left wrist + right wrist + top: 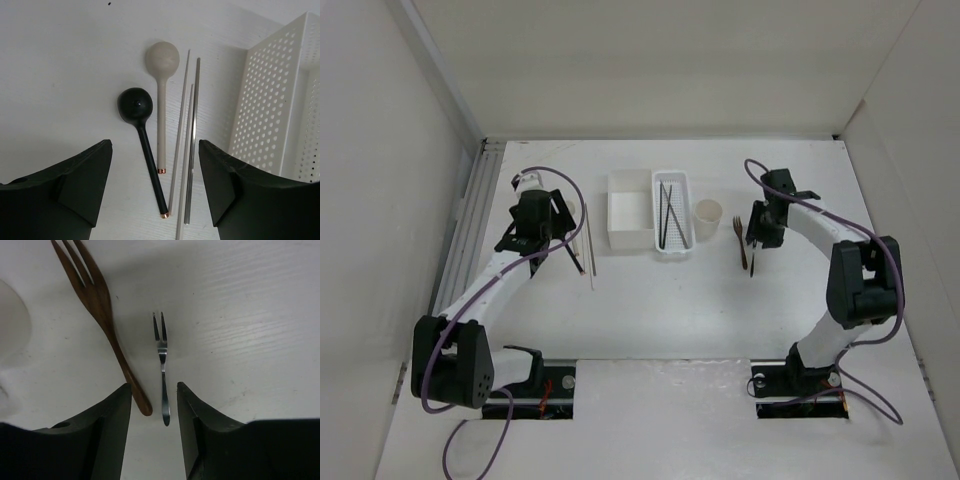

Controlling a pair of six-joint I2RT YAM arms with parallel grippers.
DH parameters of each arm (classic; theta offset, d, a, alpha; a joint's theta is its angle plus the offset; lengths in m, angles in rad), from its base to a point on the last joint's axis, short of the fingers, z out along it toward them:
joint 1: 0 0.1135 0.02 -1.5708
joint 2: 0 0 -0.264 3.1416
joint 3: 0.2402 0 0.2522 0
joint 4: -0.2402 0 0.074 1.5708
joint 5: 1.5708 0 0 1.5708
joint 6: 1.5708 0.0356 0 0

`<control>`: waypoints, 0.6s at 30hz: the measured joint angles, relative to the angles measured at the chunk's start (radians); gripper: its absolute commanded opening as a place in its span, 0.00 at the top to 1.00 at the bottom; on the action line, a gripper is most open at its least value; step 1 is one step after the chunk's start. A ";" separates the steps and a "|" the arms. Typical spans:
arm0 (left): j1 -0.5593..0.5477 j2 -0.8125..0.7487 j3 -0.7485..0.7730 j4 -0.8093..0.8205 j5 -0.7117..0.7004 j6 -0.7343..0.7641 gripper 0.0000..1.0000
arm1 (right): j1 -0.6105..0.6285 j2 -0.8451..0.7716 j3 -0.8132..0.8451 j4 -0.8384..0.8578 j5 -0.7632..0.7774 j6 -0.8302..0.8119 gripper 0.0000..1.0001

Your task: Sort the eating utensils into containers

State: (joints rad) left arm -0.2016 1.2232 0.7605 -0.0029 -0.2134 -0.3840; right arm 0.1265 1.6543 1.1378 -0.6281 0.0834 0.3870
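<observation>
**Both jaws open above the utensils, nothing gripped**

On my left wrist feed, a glossy black spoon (136,106) with a round bowl lies just beside a matte beige spoon (162,60) of the same shape. Each handle ends in a copper-coloured tip. Next to them lie 3 slim straight chopsticks (194,140), 1 steel-grey and the others paler. The left jaws stand wide, framing the black handle and the chopsticks, empty. A perforated white container wall (260,110) rises at the right.

From above, I see a white square open box (630,236), a narrow white rectangular tray (672,252) holding thin dark chopsticks (666,212), and a small cream round cup (709,213) on the white tabletop (650,310).

On my right wrist feed, a brown wooden fork (100,300) lies beside a small shiny steel fork (162,355) with 2 prongs. The right jaws are narrowly parted and empty, with the steel handle's end between them.
</observation>
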 measured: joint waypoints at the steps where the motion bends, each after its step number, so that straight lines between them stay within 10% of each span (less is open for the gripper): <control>1: 0.000 0.002 0.000 0.003 0.000 0.000 0.33 | 0.001 0.013 -0.014 -0.002 -0.007 -0.001 0.55; 18: 0.001 0.007 0.000 0.014 -0.005 -0.016 0.31 | -0.001 0.061 -0.088 0.043 -0.017 0.003 0.65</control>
State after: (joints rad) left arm -0.2008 1.2301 0.7605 0.0109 -0.2184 -0.3996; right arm 0.1257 1.7149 1.0500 -0.5850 0.0666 0.3901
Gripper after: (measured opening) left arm 0.684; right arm 0.348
